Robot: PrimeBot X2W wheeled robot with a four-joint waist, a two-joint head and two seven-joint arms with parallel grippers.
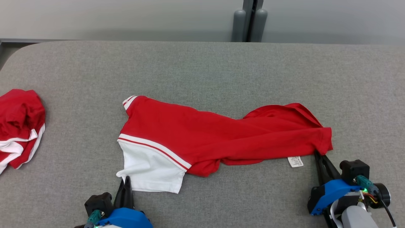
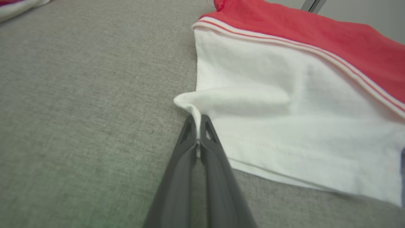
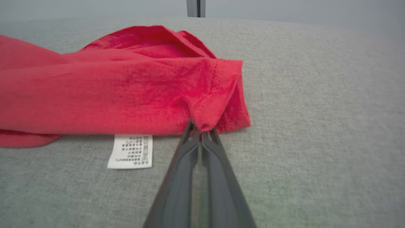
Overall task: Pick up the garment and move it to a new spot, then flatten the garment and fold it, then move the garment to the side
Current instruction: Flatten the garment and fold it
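The garment (image 1: 221,136) is a red shirt with a white panel and white-red stripes, lying stretched sideways across the grey table (image 1: 202,69). My left gripper (image 1: 126,181) is shut on the near left corner of the white panel (image 2: 284,126); in the left wrist view the left gripper (image 2: 197,122) has a fold of white cloth between its tips. My right gripper (image 1: 317,155) is shut on the near right red corner (image 3: 215,95); the right wrist view shows the right gripper (image 3: 200,129) pinching the hem. A white care label (image 3: 131,151) lies flat beside it.
Another red and white garment (image 1: 19,126) lies bunched at the table's left edge. A grey post (image 1: 250,20) stands behind the table's far edge. Bare grey cloth surface spreads beyond and to the right of the shirt.
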